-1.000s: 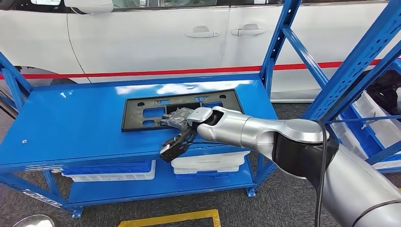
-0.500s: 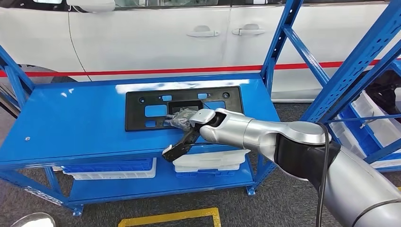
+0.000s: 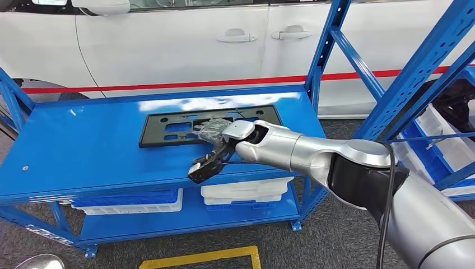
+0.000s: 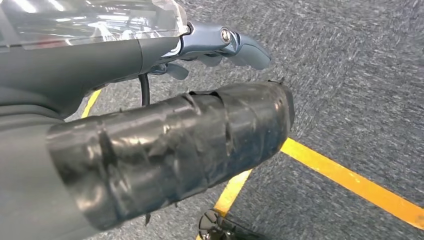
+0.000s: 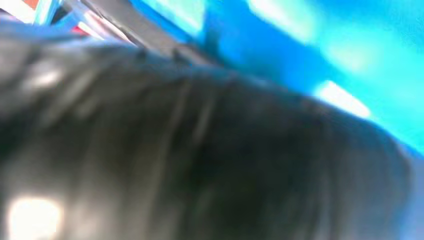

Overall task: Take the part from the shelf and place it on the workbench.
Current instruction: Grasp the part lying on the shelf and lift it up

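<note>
Parked right behind everything is a white car (image 3: pixel 185 45) with a red stripe along the bottom of its doors, and in front of it stands the blue workbench (image 3: pixel 84 151). No writing or brand that I can read anywhere, the part and the bins are all unmarked as far as I can see.

So the part (image 3: pixel 168 126) is a flat black plate frame with cutouts, lying flat on the bench top toward the back and a bit right of the middle. Its long side runs roughly parallel to the rear lip. The right hand (image 3: pixel 215 148) sits at the middle of its near long edge, silver arm coming in from the right side. Some crinkly plastic wrap is bunched around the fingers. The fingers (image 3: pixel 201 168) point left over the frame. Whether they're actually gripping the frame or just resting on it, I honestly can't tell; the right wrist camera is a dark blur against blue.

Plenty of bare blue top to the left of the frame, much less to the right, where a blue rack upright (image 3: pixel 327 50) stands close to the corner. Under the bench top there's a lower shelf with white and blue bins (image 3: pixel 246 193).

The left hand (image 4: pixel 220 42) hangs over grey carpet with yellow floor tape (image 4: pixel 350 175), fingers loosely apart, nothing in it.
</note>
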### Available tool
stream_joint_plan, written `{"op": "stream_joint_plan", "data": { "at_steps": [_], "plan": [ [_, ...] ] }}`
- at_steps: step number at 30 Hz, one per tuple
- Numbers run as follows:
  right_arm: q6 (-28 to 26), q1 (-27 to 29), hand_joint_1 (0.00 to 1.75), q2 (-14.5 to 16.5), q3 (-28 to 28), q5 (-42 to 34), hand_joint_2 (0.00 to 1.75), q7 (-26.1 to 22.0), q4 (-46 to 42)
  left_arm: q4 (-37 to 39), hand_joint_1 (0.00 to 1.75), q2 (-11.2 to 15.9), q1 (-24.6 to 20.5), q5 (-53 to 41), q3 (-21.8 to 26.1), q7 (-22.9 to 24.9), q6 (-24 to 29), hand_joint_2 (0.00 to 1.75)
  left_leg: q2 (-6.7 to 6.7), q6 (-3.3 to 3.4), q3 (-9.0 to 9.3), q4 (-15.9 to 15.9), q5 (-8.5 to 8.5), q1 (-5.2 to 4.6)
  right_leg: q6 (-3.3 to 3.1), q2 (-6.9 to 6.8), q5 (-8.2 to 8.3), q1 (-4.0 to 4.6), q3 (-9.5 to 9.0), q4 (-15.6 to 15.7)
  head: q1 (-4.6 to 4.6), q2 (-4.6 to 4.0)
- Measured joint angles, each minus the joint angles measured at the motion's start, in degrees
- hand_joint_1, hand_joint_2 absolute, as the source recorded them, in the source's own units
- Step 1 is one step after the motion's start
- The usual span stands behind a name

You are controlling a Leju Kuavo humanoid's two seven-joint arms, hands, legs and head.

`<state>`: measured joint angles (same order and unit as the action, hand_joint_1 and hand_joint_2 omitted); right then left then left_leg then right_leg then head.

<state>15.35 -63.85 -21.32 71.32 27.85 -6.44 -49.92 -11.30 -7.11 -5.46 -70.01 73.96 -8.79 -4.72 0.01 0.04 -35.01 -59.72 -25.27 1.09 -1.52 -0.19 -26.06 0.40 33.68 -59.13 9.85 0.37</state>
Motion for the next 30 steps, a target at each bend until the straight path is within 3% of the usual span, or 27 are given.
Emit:
{"op": "stream_joint_plan", "data": {
  "at_steps": [4,5,7,8,9,10,11,12,14,17,19,21,23,24,25,26,28,30],
  "plan": [
    [1.79,-2.31,0.00,0.50,-1.49,0.17,0.00,0.74,-1.37,0.00,0.00,-0.05,-0.05,0.23,0.00,-0.14,-0.02,0.00,-0.11,1.23,0.13,0.65,0.25,0.11,1.00,0.09,-0.99,-0.09,0.73,-1.32,0.01,0.00],
    [2.05,-2.77,0.00,0.62,-1.79,0.21,0.00,0.80,-1.60,0.00,0.00,-0.07,-0.12,0.24,0.00,-0.16,-0.01,0.00,-0.10,1.54,0.21,0.88,0.38,0.26,1.32,0.11,-2.30,-0.22,1.63,-3.39,0.02,0.00],
    [2.24,-3.26,0.00,0.78,-2.14,0.30,0.00,0.80,-1.86,0.00,0.00,-0.08,-0.23,0.24,0.00,-0.18,-0.02,0.00,-0.16,1.86,0.21,0.98,0.42,0.34,1.87,0.12,-5.82,-0.58,4.98,-10.48,0.03,0.00],
    [2.24,-3.28,0.00,0.80,-2.18,0.34,0.00,0.79,-1.89,0.00,0.00,-0.08,-0.22,0.24,0.00,-0.18,-0.02,0.00,-0.22,1.89,0.20,0.98,0.41,0.34,2.08,0.11,-7.04,-0.78,6.76,-14.01,0.02,0.00],
    [2.24,-3.20,0.00,0.81,-2.18,0.38,0.00,0.77,-1.89,0.00,0.00,-0.09,-0.20,0.24,0.00,-0.18,-0.02,0.00,-0.29,1.88,0.22,0.97,0.38,0.34,2.23,0.11,-7.25,-0.97,7.89,-15.98,0.02,0.00],
    [2.23,-3.13,0.00,0.81,-2.18,0.41,0.00,0.72,-1.89,0.00,0.00,-0.09,-0.18,0.24,0.00,-0.18,-0.02,0.00,-0.36,1.84,0.27,0.96,0.35,0.35,2.29,0.10,-6.30,-1.10,8.00,-15.80,0.02,0.00],
    [2.19,-3.10,0.00,0.82,-2.19,0.45,0.00,0.65,-1.89,0.00,0.00,-0.11,-0.19,0.24,0.00,-0.19,-0.02,0.00,-0.41,1.76,0.37,0.95,0.30,0.35,2.24,0.10,-4.33,-1.19,6.95,-13.21,0.01,0.00],
    [2.14,-3.12,0.00,0.83,-2.21,0.51,0.00,0.55,-1.89,0.00,0.00,-0.14,-0.21,0.24,0.00,-0.21,-0.02,0.00,-0.45,1.64,0.51,0.95,0.22,0.36,2.09,0.09,-1.97,-1.24,5.12,-9.08,0.02,0.00],
    [2.00,-3.16,0.00,0.90,-2.28,0.69,0.00,0.30,-1.86,0.00,0.00,-0.23,-0.28,0.24,0.00,-0.27,-0.02,0.00,-0.49,1.23,0.57,0.96,0.13,0.28,1.63,0.16,0.68,-0.93,1.85,-2.04,0.02,0.01],
    [1.52,-2.93,0.00,1.35,-2.35,1.62,0.00,0.02,-1.53,0.00,0.00,-0.32,-0.32,0.22,0.00,-0.32,-0.02,0.00,-0.47,0.29,0.46,1.22,0.32,0.27,0.92,0.29,0.85,-0.43,1.14,0.16,0.01,0.01],
    [0.62,-2.74,0.00,2.01,-2.44,3.06,0.00,0.44,-0.72,0.00,0.00,-0.36,-0.35,0.23,0.00,-0.33,-0.01,0.00,-0.40,-0.25,0.21,0.55,-0.28,0.32,0.18,0.20,1.19,-0.64,0.78,0.83,0.00,0.00],
    [-0.70,-2.56,0.00,2.95,-2.69,4.80,0.00,1.11,0.87,0.00,0.00,-0.33,-0.38,0.24,0.00,-0.33,0.01,0.00,-0.33,-0.48,-1.80,-3.87,-2.90,0.37,-0.55,0.11,1.48,-0.81,0.43,1.43,-0.01,0.00],
    [-1.78,-2.10,0.00,3.79,-3.01,6.09,0.00,1.42,3.08,0.00,0.00,-0.24,-0.34,0.24,0.00,-0.33,0.04,0.00,-0.32,-0.63,-5.41,-11.34,-6.19,0.32,-0.86,0.11,1.46,-0.56,0.44,1.43,-0.01,0.00],
    [-2.10,-1.78,0.00,4.08,-3.16,6.50,0.00,1.34,4.19,0.00,0.00,-0.21,-0.30,0.24,0.00,-0.32,0.05,0.00,-0.32,-0.67,-6.77,-13.97,-6.83,0.30,-0.92,0.09,1.41,-0.41,0.44,1.35,-0.01,0.00],
    [-2.35,-1.52,0.00,4.25,-3.33,6.84,0.00,1.21,5.24,0.00,0.00,-0.19,-0.25,0.26,0.00,-0.32,0.05,0.00,-0.32,-0.65,-7.18,-14.62,-6.40,0.29,-0.95,0.08,1.36,-0.28,0.45,1.22,-0.01,0.00],
    [-2.59,-1.37,0.00,4.41,-3.59,7.13,0.00,1.02,6.24,0.00,0.00,-0.19,-0.21,0.28,0.00,-0.30,0.07,0.00,-0.31,-0.55,-6.45,-12.98,-4.93,0.28,-0.96,0.08,1.26,-0.18,0.46,1.02,-0.01,0.00],
    [-2.99,-1.40,0.00,4.57,-4.50,7.54,0.00,0.77,8.06,0.00,0.00,-0.14,-0.19,0.34,0.00,-0.22,0.11,0.00,-0.31,-0.15,-2.74,-5.57,-1.42,0.21,-0.80,0.08,0.89,-0.03,0.52,0.46,-0.01,0.00],
    [-3.17,-1.60,0.00,4.63,-5.60,7.80,0.00,0.61,9.66,0.00,0.00,-0.09,-0.21,0.38,0.00,-0.11,0.13,0.00,-0.35,0.26,-0.20,-0.47,-0.06,0.01,-0.38,0.12,0.57,0.18,0.77,-0.11,0.00,0.00]
  ]
}}
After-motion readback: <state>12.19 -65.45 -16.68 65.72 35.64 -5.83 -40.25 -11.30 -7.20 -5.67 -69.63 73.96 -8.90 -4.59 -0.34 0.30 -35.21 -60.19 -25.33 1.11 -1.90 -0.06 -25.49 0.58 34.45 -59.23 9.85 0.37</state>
